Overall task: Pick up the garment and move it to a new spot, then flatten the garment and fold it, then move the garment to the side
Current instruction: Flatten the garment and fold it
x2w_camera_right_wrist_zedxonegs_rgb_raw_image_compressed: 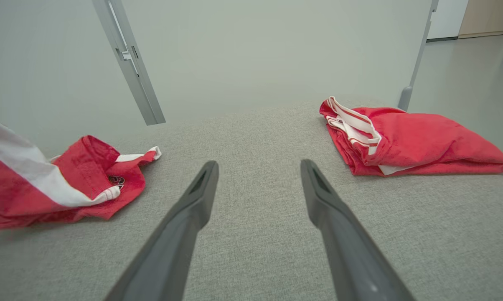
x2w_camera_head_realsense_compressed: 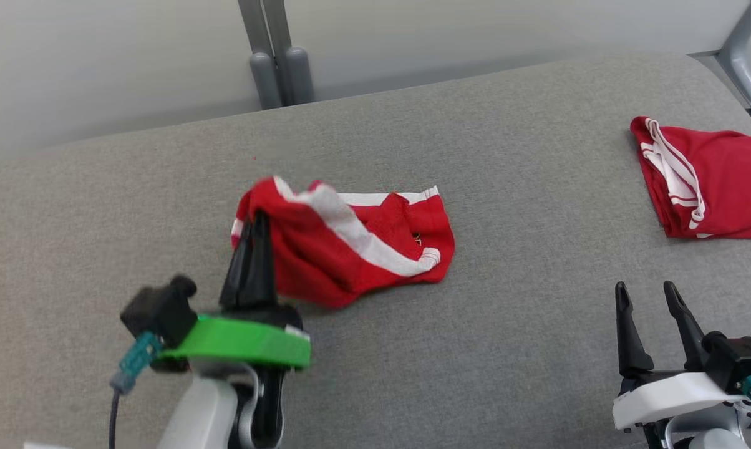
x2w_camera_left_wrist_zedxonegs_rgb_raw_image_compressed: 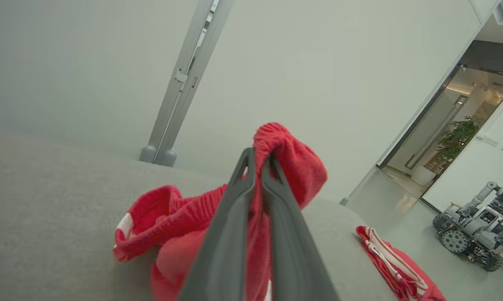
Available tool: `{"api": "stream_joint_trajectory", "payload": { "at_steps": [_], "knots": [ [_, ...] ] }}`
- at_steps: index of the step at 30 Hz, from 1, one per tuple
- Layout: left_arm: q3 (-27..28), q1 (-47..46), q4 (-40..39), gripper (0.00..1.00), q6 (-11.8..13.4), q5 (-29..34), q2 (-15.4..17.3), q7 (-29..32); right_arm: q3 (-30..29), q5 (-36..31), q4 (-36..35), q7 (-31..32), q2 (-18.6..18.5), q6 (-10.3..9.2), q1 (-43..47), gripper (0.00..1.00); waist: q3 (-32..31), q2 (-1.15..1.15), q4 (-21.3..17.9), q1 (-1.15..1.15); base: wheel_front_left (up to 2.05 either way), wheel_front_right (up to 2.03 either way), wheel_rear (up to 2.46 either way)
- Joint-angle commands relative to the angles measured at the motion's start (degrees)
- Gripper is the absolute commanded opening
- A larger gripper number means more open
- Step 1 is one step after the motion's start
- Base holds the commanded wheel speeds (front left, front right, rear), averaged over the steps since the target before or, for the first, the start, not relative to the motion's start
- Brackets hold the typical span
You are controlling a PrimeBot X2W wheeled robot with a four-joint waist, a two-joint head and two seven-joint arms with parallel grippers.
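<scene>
Head view: a red garment with a broad white stripe lies crumpled at the centre of the frame on a grey fabric surface. At lower left, the left gripper has its fingers pressed together, pinching the garment's left edge, which stands raised and slightly blurred. At lower right, the right gripper is spread, with nothing between its fingers. A second red garment, folded, lies at the right edge, well apart from the first.

Left wrist view: the left gripper clamps a fold of red cloth at the frame's centre; the rest of the garment sags to the surface at lower left. The second red garment sits at lower right, and a wheeled robot stands on the floor at far right.

Right wrist view: the right gripper is spread above bare surface. The garment fills the left edge, bearing a small dark mark, possibly a badge. The second red garment lies at upper right.
</scene>
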Motion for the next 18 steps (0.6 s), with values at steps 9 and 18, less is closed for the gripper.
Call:
{"api": "stream_joint_trajectory", "payload": {
  "at_steps": [9,18],
  "knots": [
    [2.91,19.66,1.83,1.00,-7.45,3.42,0.13,0.02,-0.67,-0.08,0.06,-0.15,-0.90,-0.02,3.60,1.00,-2.55,0.00,6.37,0.00,0.00,0.00,0.00],
    [0.11,23.24,12.94,1.00,-8.87,4.71,0.19,0.03,0.26,-0.33,0.42,-0.15,-1.23,-0.02,4.60,1.00,-4.34,0.00,8.92,0.00,0.00,0.00,0.00]
  ]
}}
